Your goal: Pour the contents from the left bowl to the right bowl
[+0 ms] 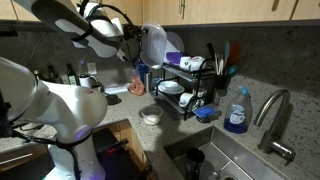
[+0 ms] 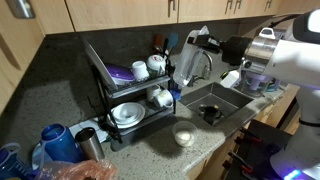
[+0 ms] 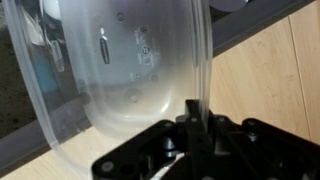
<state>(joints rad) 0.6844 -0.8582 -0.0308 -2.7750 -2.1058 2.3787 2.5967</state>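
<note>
My gripper (image 3: pixel 192 110) is shut on the rim of a clear, glass-like bowl (image 3: pixel 120 70), the right bowl. In both exterior views this bowl (image 1: pixel 153 45) (image 2: pixel 197 55) hangs high above the counter, tipped on its side, with the gripper (image 1: pixel 130 42) (image 2: pixel 224 50) beside it. In the wrist view I look into its inside and see nothing in it. The pale cream left bowl (image 1: pixel 150 116) (image 2: pixel 183 137) sits upright on the light grey counter in front of the rack, below the raised bowl.
A black dish rack (image 1: pixel 185 88) (image 2: pixel 125 85) with white dishes stands behind the cream bowl. A steel sink (image 1: pixel 215 160) (image 2: pixel 222 98) holds a dark cup (image 2: pixel 210 114). A faucet (image 1: pixel 272 115) and a blue soap bottle (image 1: pixel 237 112) stand by the sink.
</note>
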